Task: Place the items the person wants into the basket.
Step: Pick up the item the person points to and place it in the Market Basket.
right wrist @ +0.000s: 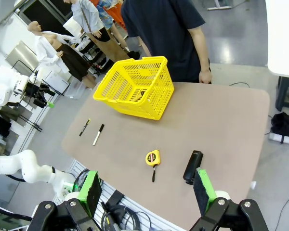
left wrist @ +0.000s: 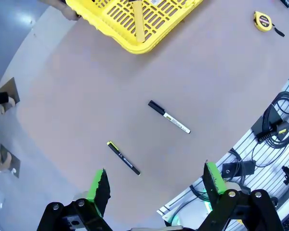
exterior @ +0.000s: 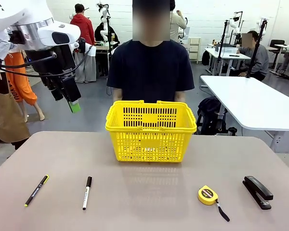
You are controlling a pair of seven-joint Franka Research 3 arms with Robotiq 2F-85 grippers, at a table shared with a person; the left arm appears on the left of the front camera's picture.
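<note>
While the left gripper [exterior: 73, 105] hangs high over the table [exterior: 149, 211], we see its 2 green-padded fingers [left wrist: 100, 185] spread wide apart, clear of every item. Just ahead of those fingers, down on the tabletop and between their 2 lines, lies the slim black pen [left wrist: 124, 158], its yellow-green end pointing away from them. Farther out past the pen lies the white marker [left wrist: 169, 117], its black cap on the end farther from the fingers, apart from the pen. Well beyond both stands the yellow basket [left wrist: 159, 19], and inside it we make out a long yellow strip that looks like the utility knife [left wrist: 138, 24]. The round tape measure [left wrist: 263, 21] sits far off to 1 side of the fingers, about level with the basket.

The right gripper [right wrist: 147, 192] is also raised, its 2 fingers held wide open. Nearest ahead of them lie the black stapler [right wrist: 192, 166] and the tape measure. The marker and pen lie farther off toward 1 finger's side, and the basket stands beyond, in front of the person [right wrist: 168, 29] in the dark T-shirt at the far edge.
</note>
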